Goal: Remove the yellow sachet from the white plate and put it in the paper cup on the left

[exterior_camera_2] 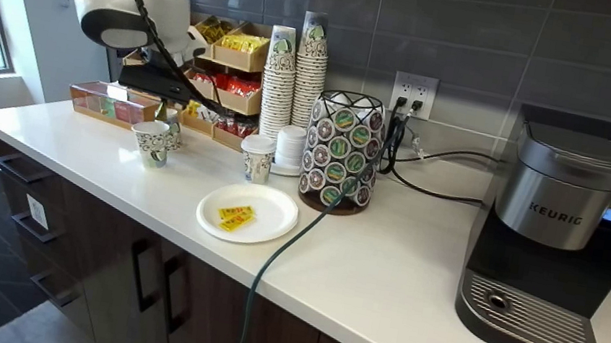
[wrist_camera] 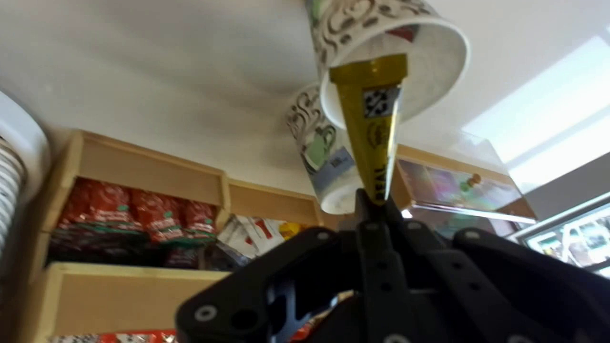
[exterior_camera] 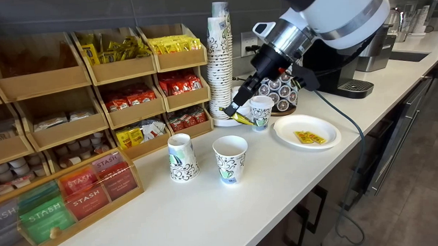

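Note:
My gripper (exterior_camera: 230, 110) is shut on a yellow sachet (exterior_camera: 242, 119), pinched at one end and tilted, above the counter. In the wrist view the held sachet (wrist_camera: 371, 114) sticks out from the fingertips (wrist_camera: 379, 202) and overlaps the mouth of an upright open paper cup (wrist_camera: 438, 57). A bit of red shows inside that cup. The open cup also stands in both exterior views (exterior_camera: 230, 162) (exterior_camera_2: 152, 144), apart from the sachet. An upside-down paper cup (exterior_camera: 184, 162) stands beside it. The white plate (exterior_camera: 326, 124) bears two more yellow sachets (exterior_camera_2: 236, 219).
A lidded cup (exterior_camera: 261, 112) stands between the plate and tall cup stacks (exterior_camera: 220, 72). Wooden bins (exterior_camera: 127, 108) of packets and a tea box (exterior_camera: 90, 193) line the wall. A pod rack (exterior_camera_2: 341, 153), a coffee machine (exterior_camera_2: 551, 240) and a cable (exterior_camera_2: 292, 245) are near the plate.

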